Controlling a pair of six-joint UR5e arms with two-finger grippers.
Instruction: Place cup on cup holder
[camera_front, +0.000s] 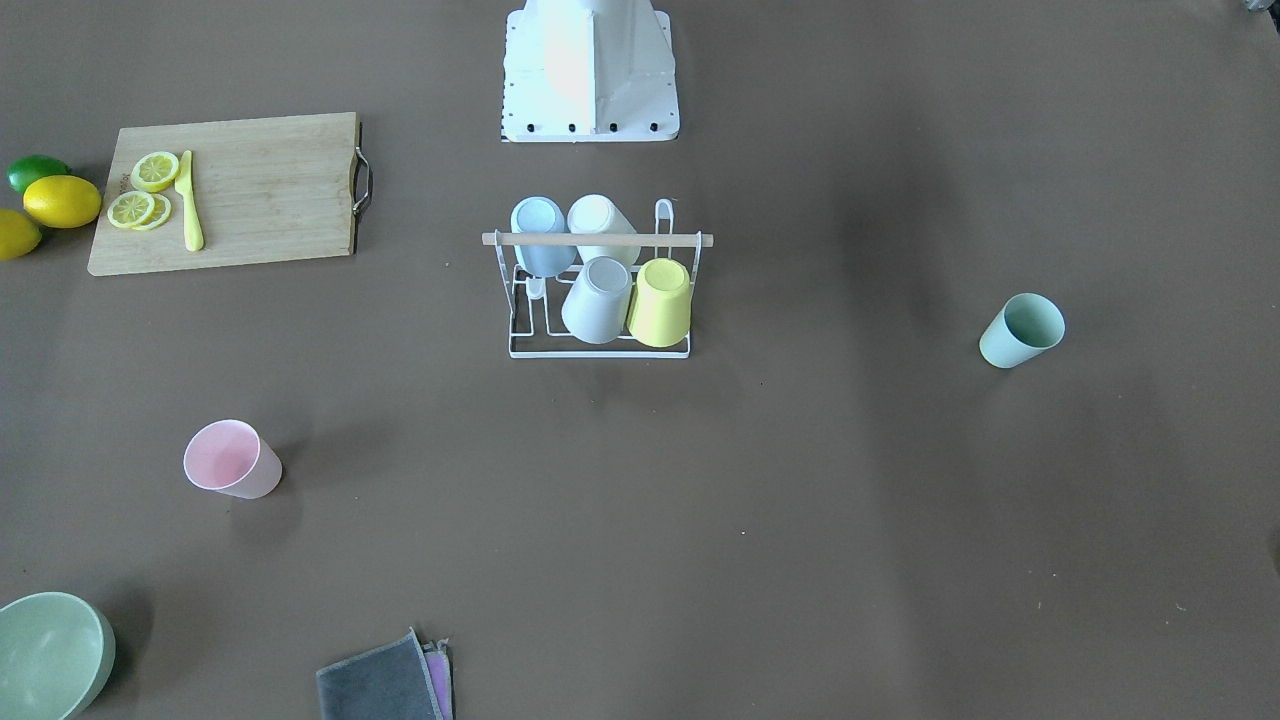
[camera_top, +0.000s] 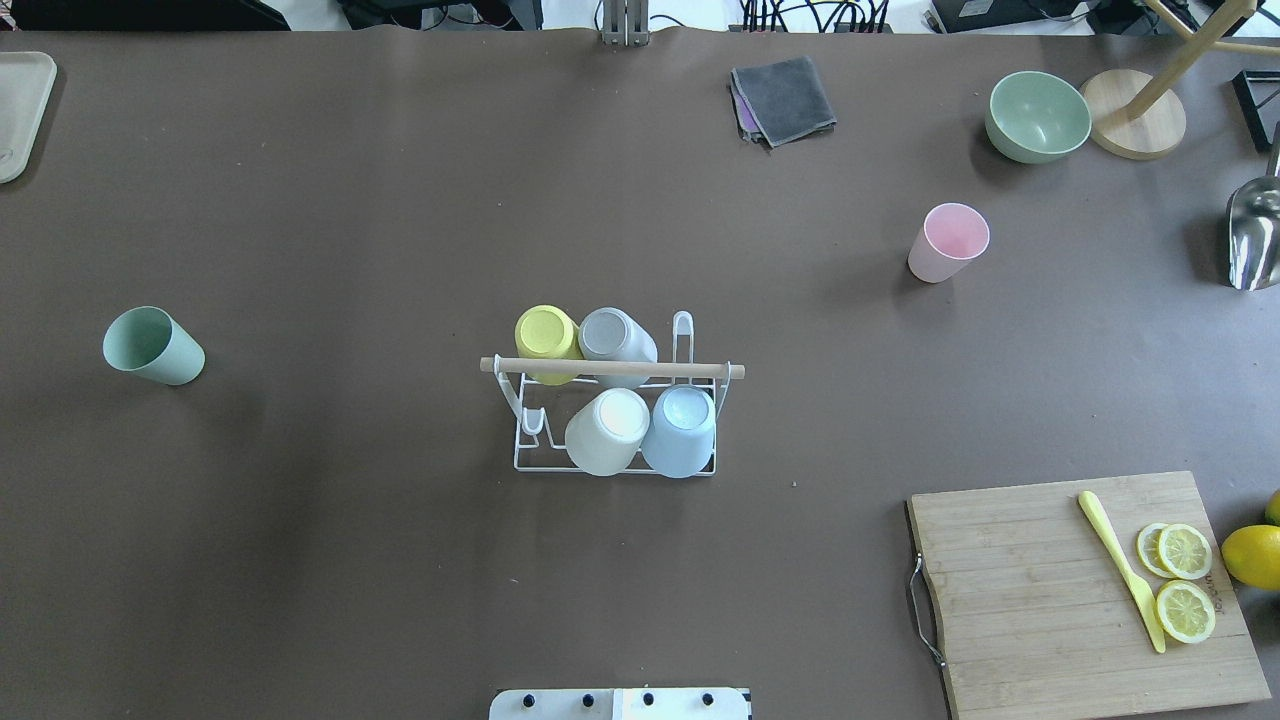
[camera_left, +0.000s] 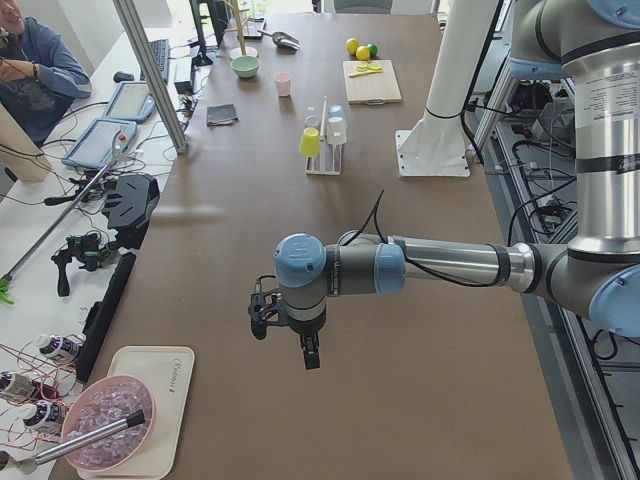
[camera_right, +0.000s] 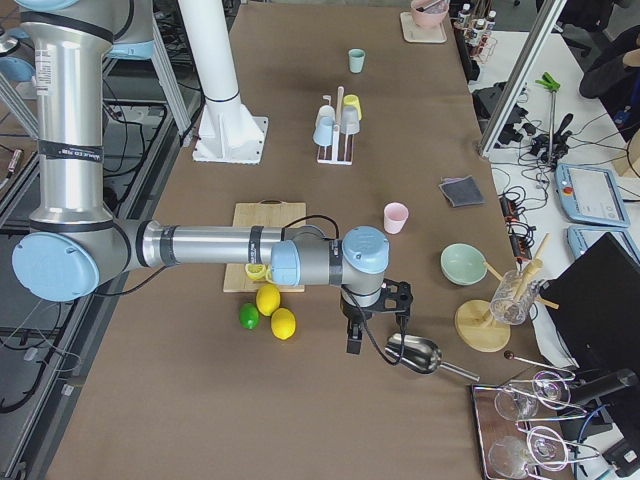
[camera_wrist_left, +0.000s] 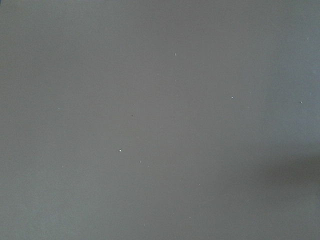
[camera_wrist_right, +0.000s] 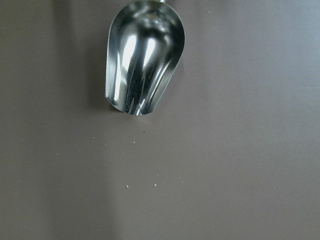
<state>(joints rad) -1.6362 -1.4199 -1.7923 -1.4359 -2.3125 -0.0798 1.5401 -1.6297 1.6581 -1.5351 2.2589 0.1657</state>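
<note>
The white wire cup holder (camera_top: 610, 368) with a wooden rod stands mid-table and bears a yellow, a grey, a white and a light blue cup upside down; it also shows in the front view (camera_front: 597, 240). A green cup (camera_top: 152, 346) stands upright far to its left, and a pink cup (camera_top: 946, 243) upright at the back right. My left gripper (camera_left: 300, 345) hangs over bare table at the left end, far from the green cup. My right gripper (camera_right: 370, 335) hangs at the right end next to a metal scoop (camera_wrist_right: 144, 55). I cannot tell whether either is open.
A wooden cutting board (camera_top: 1040, 600) with lemon slices and a yellow knife (camera_top: 1120, 568) lies front right, lemons (camera_front: 62, 200) beside it. A green bowl (camera_top: 1037, 116), a wooden stand (camera_top: 1133, 125) and a grey cloth (camera_top: 785, 98) are at the back. A tray (camera_top: 20, 110) lies far left.
</note>
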